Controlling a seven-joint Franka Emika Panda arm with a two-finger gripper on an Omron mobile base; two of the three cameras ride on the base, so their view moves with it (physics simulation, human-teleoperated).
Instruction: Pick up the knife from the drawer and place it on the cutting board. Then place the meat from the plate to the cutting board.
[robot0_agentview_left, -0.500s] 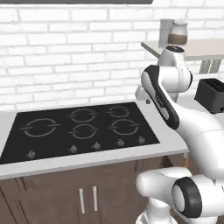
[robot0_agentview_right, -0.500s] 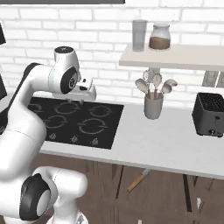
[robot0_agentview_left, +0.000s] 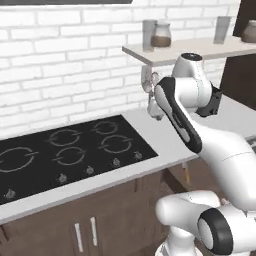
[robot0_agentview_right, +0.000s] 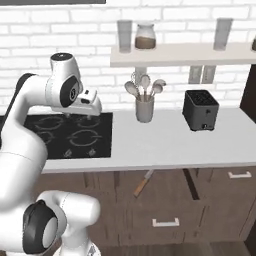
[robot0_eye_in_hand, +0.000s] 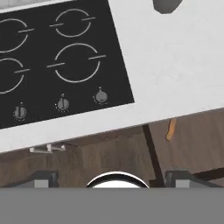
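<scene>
My end effector (robot0_agentview_right: 91, 108) hangs open and empty above the hob (robot0_agentview_right: 70, 134); knife (robot0_agentview_right: 143, 183) pokes from the drawer under the tabletop (robot0_agentview_right: 165, 145), whose edge could block my reach.

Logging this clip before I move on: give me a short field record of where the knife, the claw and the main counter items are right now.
knife: orange-brown handle sticks out below the counter edge, at the drawer fronts; blade visible
claw: open, holding nothing, above the cooktop's right part
cooktop: black, five rings, set in the counter
utensil holder: grey cup with spoons, right of the cooktop
toaster: black, further right on the counter
shelf: holds a jar and glasses
task progress: knife not yet picked up
</scene>
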